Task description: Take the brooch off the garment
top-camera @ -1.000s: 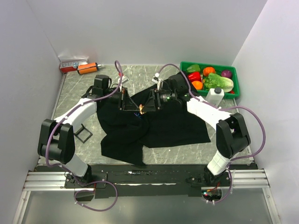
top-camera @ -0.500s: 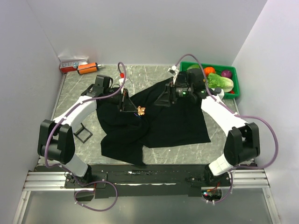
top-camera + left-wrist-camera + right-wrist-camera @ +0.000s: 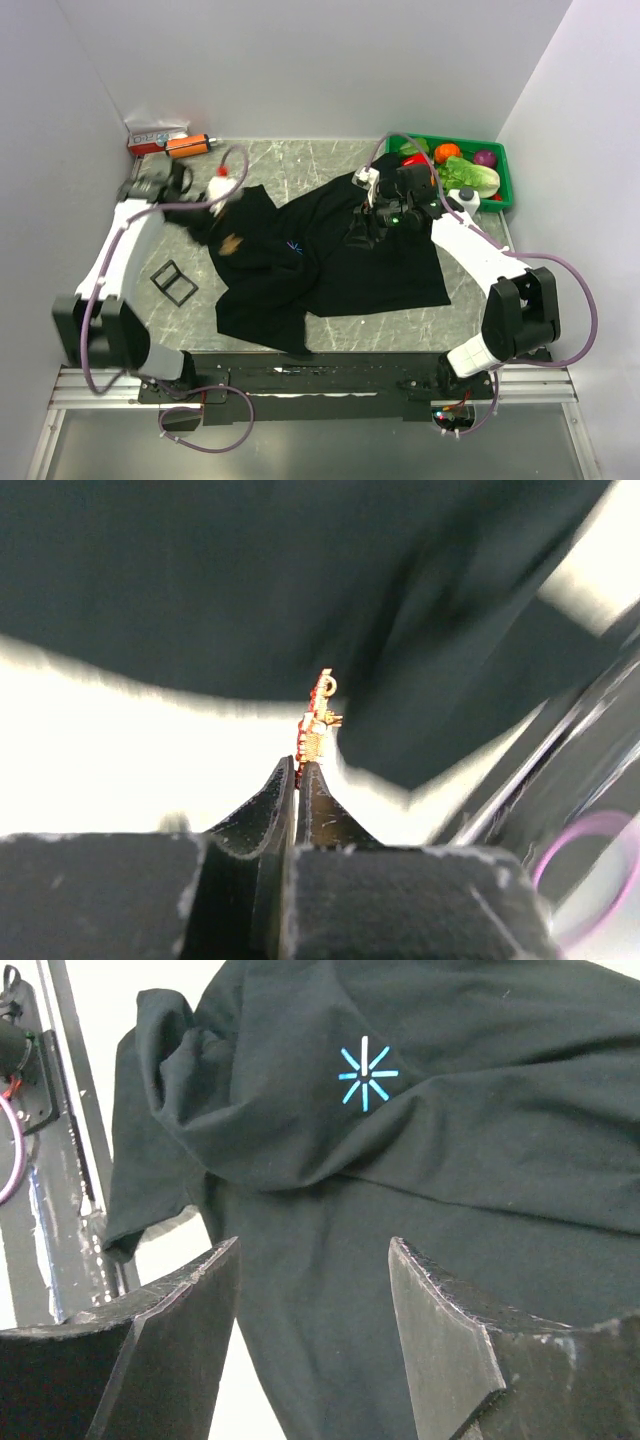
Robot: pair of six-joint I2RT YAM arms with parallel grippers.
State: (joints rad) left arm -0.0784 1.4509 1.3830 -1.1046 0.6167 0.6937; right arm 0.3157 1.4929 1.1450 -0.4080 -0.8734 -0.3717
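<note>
From above, my left gripper (image 3: 212,226) is a motion-blurred shape over the left part of the garment (image 3: 340,270), and a tan smear just beside it is the brooch (image 3: 229,243). At this blur I cannot tell from here how my left jaws stand. My right gripper (image 3: 362,228) hangs over the cloth's right half, near the green bin (image 3: 500,160). The blue starburst mark (image 3: 293,247) lies between my two grippers. An orange cylinder (image 3: 187,146) sits at the far left edge of the table (image 3: 300,160).

At my left wrist, the left gripper (image 3: 298,770) is pinched tight, its tips pressed together on the lower end of the brooch (image 3: 316,720), which stands upright above them. The garment (image 3: 200,580) is a dark, blurred mass behind; the brooch looks apart from it.

At my right wrist, the right gripper (image 3: 312,1245) is spread wide with nothing between the fingers (image 3: 180,1330). Below it the garment (image 3: 520,1160) lies rumpled, the starburst mark (image 3: 366,1073) facing up.
</note>
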